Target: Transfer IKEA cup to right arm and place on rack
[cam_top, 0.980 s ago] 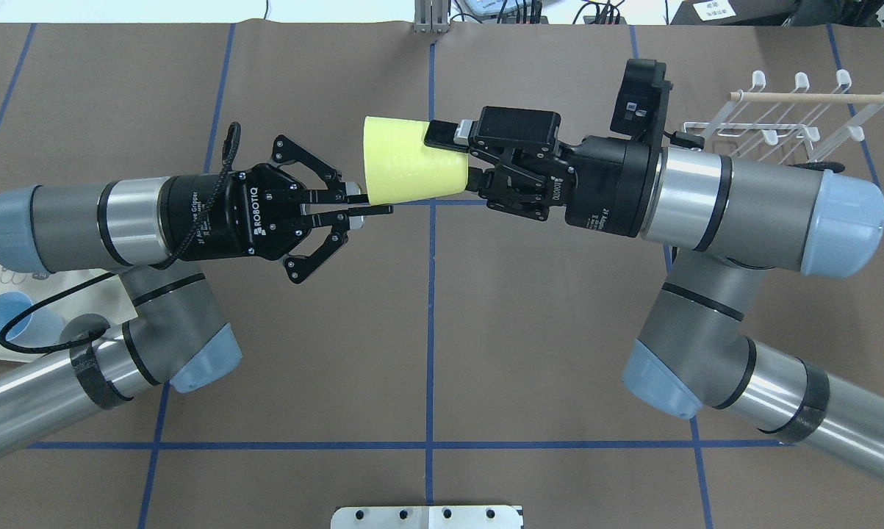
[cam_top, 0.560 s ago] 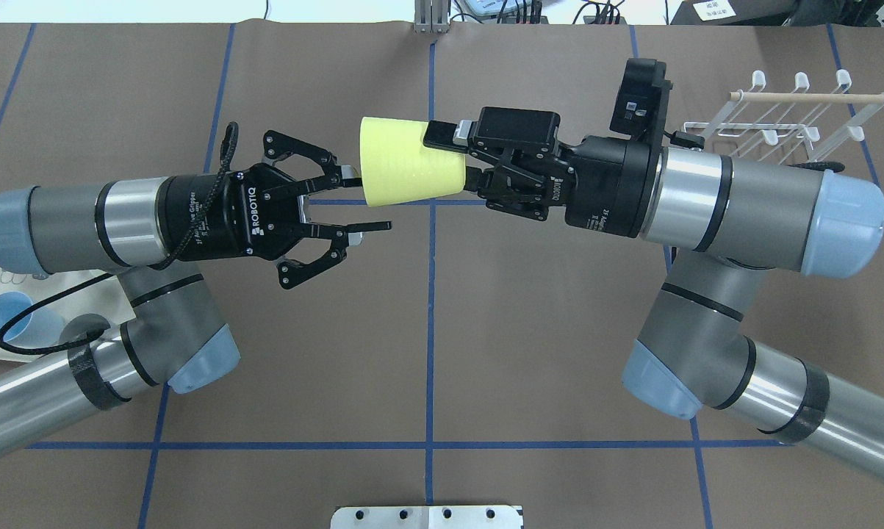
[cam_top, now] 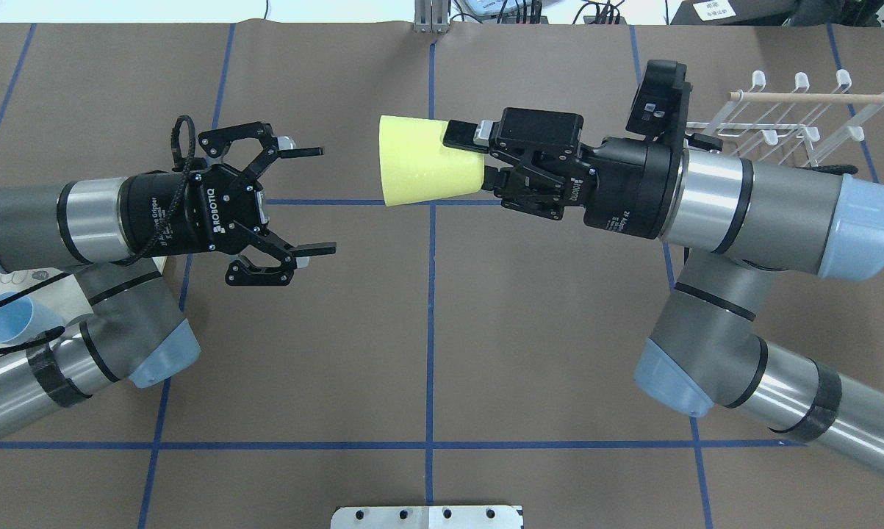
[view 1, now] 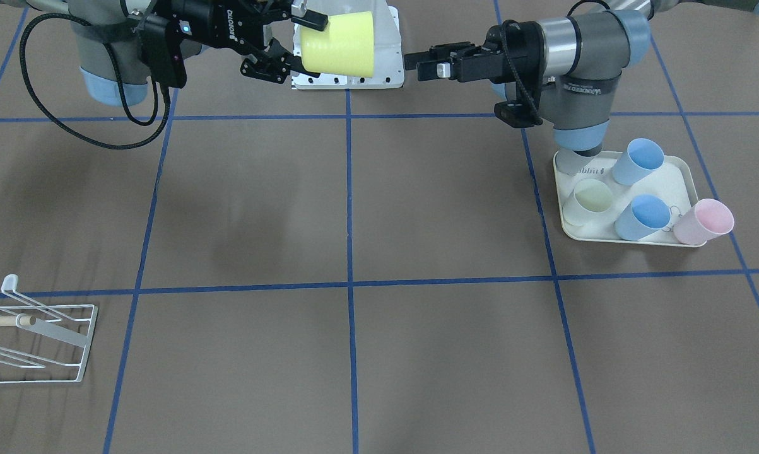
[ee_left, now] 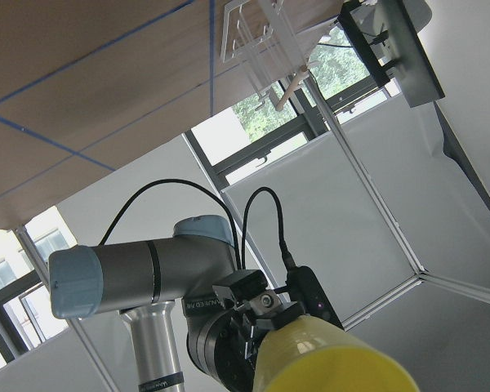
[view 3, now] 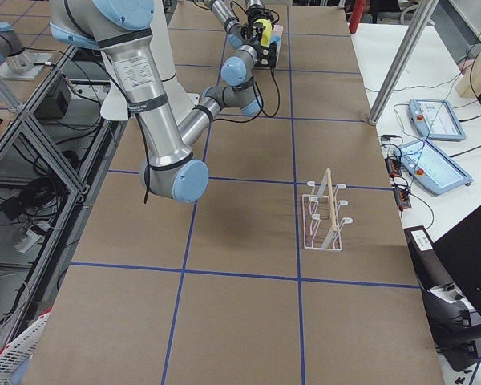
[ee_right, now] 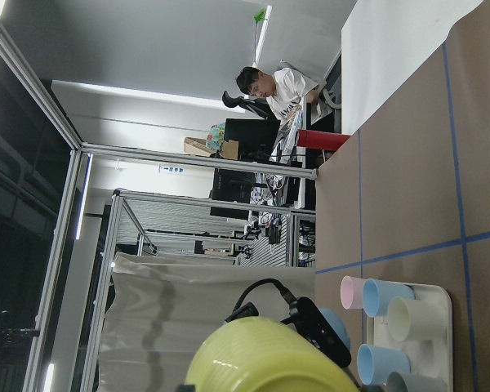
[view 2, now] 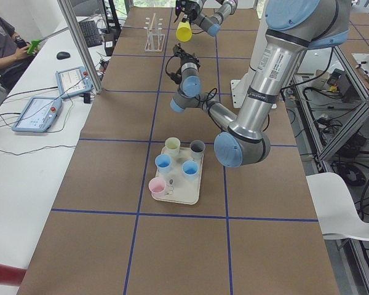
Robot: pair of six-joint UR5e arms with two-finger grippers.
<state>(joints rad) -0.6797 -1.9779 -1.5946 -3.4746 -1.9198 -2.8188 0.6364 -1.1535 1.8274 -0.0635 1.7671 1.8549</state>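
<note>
Yellow cup clamped in right end effector, left end effector apart, rack partly hidden

Blue tape lines cross the brown bench, and the near left arm rises large at the right. Beside its base a cream tray holds two blue cups, a pale yellow cup and a grey cup, with a pink cup at its near corner. At the far end the small right arm carries a yellow cup close to the white rack
</note>
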